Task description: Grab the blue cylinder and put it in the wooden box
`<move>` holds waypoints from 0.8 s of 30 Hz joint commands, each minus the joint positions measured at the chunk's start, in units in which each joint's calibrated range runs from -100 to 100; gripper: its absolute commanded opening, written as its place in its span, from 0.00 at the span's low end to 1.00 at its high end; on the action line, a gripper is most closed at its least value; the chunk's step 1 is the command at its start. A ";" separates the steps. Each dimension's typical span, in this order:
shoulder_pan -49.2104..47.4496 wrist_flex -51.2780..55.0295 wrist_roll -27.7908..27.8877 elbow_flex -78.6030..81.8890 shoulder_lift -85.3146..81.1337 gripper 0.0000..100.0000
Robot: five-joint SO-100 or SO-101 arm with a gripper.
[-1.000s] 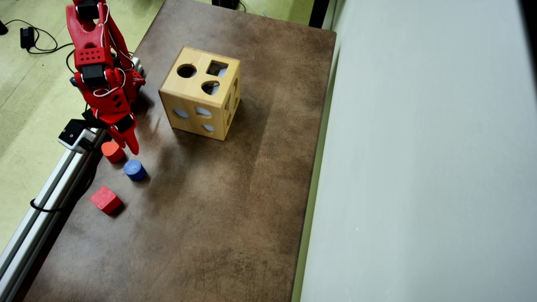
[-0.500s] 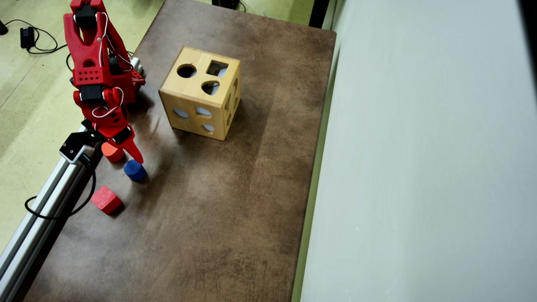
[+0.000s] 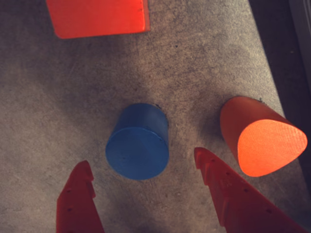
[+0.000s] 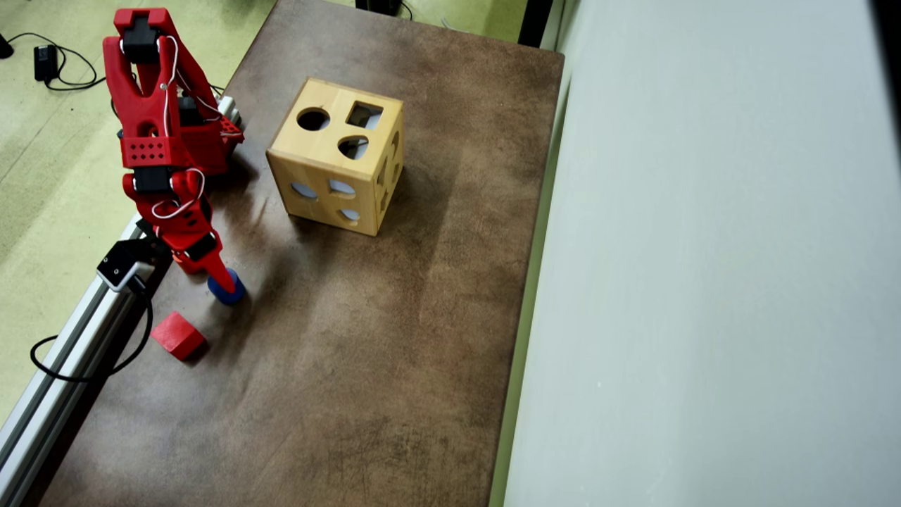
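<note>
The blue cylinder (image 3: pixel 137 143) stands upright on the brown table, its near part between the tips of my open red gripper (image 3: pixel 141 156). Neither of the fingers (image 3: pixel 77 199) touches it; there is a gap on both sides. In the overhead view the gripper (image 4: pixel 222 284) hangs over the blue cylinder (image 4: pixel 234 293) near the table's left edge and hides part of it. The wooden box (image 4: pixel 338 156), a light cube with shaped holes, stands apart at the upper middle of the table.
A red rounded-wedge block (image 3: pixel 262 138) lies close to the right finger. A red cube (image 3: pixel 97 17) sits beyond the cylinder, also seen as the red cube (image 4: pixel 177 336). An aluminium rail (image 4: pixel 63 352) runs along the table's left edge. A pale wall (image 4: pixel 704 282) bounds the right side.
The arm has moved down the overhead view: the gripper went from beside the red wedge to over the blue cylinder. The blocks and box have not moved.
</note>
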 commanded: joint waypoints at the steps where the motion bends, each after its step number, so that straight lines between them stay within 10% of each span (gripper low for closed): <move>1: -0.47 -0.37 0.29 -1.86 -0.12 0.34; 24: -1.51 -3.75 2.05 -5.61 6.84 0.34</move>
